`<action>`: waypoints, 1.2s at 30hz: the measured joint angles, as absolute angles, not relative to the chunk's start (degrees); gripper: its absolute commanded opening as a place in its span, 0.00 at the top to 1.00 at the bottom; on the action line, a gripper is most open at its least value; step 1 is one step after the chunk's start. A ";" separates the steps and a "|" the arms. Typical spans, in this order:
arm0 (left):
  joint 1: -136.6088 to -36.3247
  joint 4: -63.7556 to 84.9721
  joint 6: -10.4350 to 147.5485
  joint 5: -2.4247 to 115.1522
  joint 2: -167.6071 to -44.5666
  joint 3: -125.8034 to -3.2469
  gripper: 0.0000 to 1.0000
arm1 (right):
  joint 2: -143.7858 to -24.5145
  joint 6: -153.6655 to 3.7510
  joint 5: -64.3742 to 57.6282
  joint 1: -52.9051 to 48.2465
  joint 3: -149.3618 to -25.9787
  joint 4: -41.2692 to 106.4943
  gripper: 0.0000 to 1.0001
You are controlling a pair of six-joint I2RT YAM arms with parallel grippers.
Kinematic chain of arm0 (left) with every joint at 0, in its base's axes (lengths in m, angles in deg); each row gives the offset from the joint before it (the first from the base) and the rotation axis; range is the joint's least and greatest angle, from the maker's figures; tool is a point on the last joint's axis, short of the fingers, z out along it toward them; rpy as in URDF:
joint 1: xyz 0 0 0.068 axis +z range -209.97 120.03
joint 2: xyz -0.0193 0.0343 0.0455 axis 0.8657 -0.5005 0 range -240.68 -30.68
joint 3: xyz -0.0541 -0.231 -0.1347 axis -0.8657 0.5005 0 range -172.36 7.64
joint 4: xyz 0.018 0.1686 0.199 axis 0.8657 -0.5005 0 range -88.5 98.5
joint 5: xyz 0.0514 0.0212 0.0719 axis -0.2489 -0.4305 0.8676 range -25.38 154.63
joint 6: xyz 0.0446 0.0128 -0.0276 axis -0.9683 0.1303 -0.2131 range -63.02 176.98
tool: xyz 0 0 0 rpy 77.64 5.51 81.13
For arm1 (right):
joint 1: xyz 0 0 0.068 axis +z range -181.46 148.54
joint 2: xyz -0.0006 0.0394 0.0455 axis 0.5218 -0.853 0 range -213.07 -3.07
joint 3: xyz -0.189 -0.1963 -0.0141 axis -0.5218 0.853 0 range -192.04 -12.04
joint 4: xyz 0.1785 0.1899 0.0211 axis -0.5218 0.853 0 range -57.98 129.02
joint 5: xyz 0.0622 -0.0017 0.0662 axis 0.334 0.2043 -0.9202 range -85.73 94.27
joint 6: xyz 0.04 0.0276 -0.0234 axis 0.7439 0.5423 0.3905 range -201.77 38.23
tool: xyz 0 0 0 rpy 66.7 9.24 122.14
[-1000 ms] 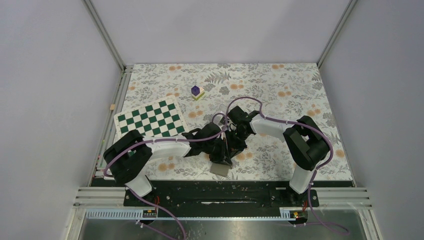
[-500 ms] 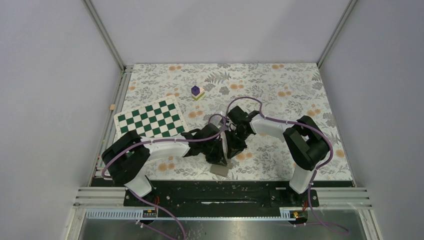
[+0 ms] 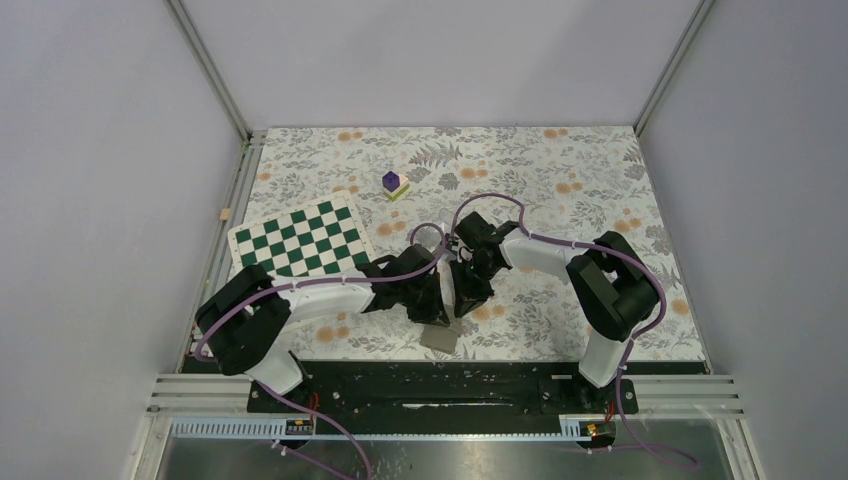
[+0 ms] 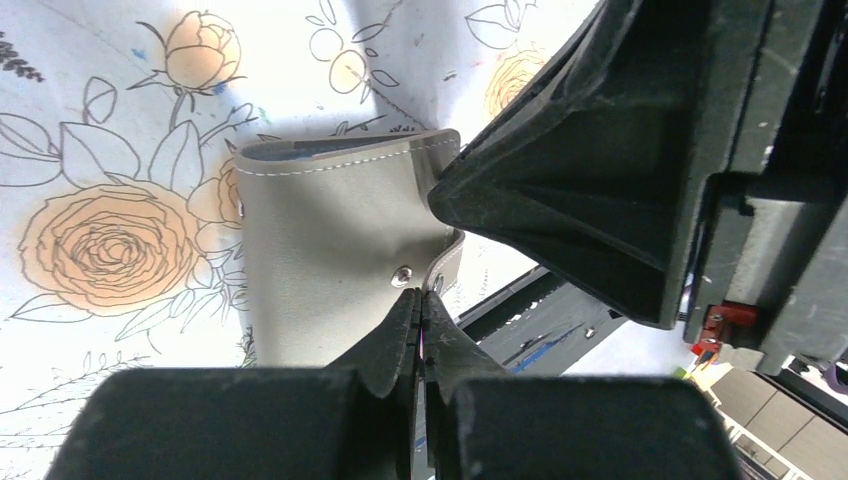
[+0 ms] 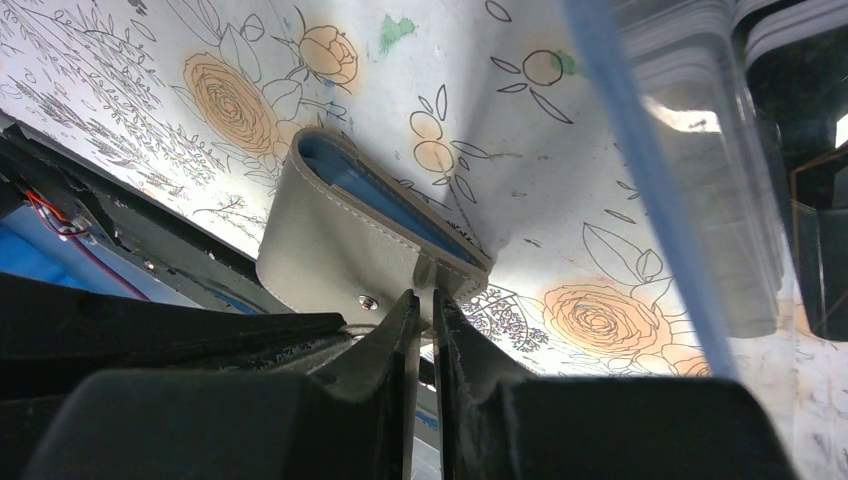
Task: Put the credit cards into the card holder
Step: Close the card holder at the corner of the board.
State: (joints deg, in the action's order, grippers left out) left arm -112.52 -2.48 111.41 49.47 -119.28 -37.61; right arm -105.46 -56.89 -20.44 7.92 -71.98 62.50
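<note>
Right, sweeping from the left: the green-and-white checked chessboard mat (image 3: 300, 240) lies flat, well apart from the action. The small purple cube (image 3: 391, 181) sits far behind, in nobody's way.

Into the middle now. The left gripper (image 4: 421, 312) is clenched tight, its tips meeting at the near edge of the flat grey-brown folding card holder (image 4: 330, 250), just below its little metal snap clasp (image 4: 403, 273). Whether it nips the cover or only touches it, I can't tell.

The holder sits by the near edge of the floral tablecloth (image 3: 560, 180), between the two arms. Its side gapes a little, pale blue showing inside.

Opposite, the right gripper (image 5: 426, 305), jaws nearly together, looks to be at the open corner on that same edge. Both sets of jaws crowd one corner, nose to nose, neither arm the nearer.

The clasp edge faces the fingers and the fold looks to lie away from them. The holder shows too near square to call a long axis. Spreading the covers apart comes next, I reckon.

The thin black credit cards? In view by the clear plastic box. Just behind the holder, the clear plastic box (image 5: 700, 150) stands close by the right arm, the one thing it might clip.
</note>
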 measured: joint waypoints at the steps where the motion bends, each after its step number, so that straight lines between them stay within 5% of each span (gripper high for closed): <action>1: -112.52 -2.70 111.26 49.80 -119.28 -37.61 1.00 | -105.46 -56.89 -20.44 7.92 -71.98 62.50 0.84; 36: -112.22 -7.20 109.47 52.31 -120.92 -38.97 1.00 | -103.97 -57.04 -20.40 7.92 -70.91 63.28 0.84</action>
State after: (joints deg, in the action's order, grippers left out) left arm -112.22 -7.20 109.47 52.31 -120.92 -38.97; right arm -103.97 -57.04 -20.40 7.92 -70.91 63.28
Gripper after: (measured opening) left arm 0.006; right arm 0.188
